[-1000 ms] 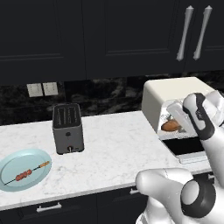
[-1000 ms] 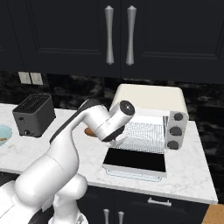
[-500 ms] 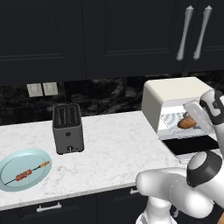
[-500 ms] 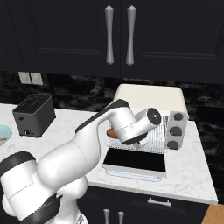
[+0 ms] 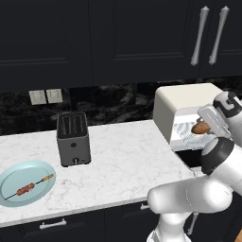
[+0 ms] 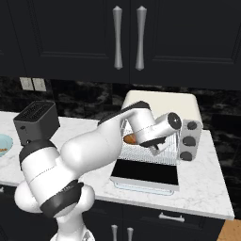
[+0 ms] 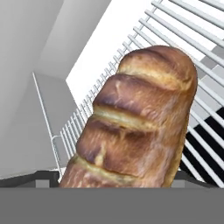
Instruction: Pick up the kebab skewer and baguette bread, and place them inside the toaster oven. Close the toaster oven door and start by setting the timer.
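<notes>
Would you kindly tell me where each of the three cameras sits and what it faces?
Left base view: behind the arm's left, facing the marble counter, dark grey slot toaster and cream-white toaster oven; white arm lower right.
Right base view: behind its right, facing the oven with its door down; arm lower left.
Hand view: on the end effector, facing the golden-brown baguette bread over the wire rack.
Base views share toaster and oven.
</notes>
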Available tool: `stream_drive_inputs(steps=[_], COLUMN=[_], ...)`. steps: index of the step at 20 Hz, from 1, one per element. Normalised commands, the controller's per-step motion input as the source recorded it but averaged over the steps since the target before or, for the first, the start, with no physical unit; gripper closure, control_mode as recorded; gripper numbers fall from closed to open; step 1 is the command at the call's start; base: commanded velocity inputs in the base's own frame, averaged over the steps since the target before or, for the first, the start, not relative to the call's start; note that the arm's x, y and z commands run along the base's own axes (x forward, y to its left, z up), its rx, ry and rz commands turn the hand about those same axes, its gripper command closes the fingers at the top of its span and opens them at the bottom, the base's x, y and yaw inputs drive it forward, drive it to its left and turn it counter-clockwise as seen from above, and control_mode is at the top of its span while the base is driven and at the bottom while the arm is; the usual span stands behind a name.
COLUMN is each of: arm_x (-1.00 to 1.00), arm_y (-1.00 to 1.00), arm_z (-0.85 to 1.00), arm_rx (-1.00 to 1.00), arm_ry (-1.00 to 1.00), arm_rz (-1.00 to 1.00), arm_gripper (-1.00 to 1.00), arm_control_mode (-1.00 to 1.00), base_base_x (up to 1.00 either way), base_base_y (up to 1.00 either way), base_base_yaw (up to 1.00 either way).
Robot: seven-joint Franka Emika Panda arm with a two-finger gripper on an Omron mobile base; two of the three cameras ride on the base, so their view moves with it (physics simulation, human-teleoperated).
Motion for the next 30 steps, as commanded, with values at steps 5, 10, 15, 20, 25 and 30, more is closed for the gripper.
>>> stream_drive_inputs(steps=[5,10,15,20,25,30], arm_x=[0.29,0.12,-0.09,-0.38,-0.31,-0.02], arm_y=[0.00,0.00,-0.01,0.00,0.00,-0.05], arm_z=[-0.29,-0.21,-0.39,-0.53,-0.50,-0.37], arm_rx=[0.00,0.00,0.00,0.00,0.00,0.00], arm_ry=[-0.03,-0.06,-0.03,0.00,0.00,0.00], arm_rz=[-0.02,-0.02,-0.02,-0.02,-0.01,0.00], arm_gripper=[1.00,1.00,1.00,1.00,-1.00,-1.00], arm_control_mode=[-1.00,-1.00,-1.00,-1.00,-1.00,-1.00], base_base_x=[0.00,0.00,0.00,0.00,0.00,0.00], base_base_y=[0.00,0.00,0.00,0.00,0.00,0.00], base_base_yaw=[0.00,0.00,0.00,0.00,0.00,0.00])
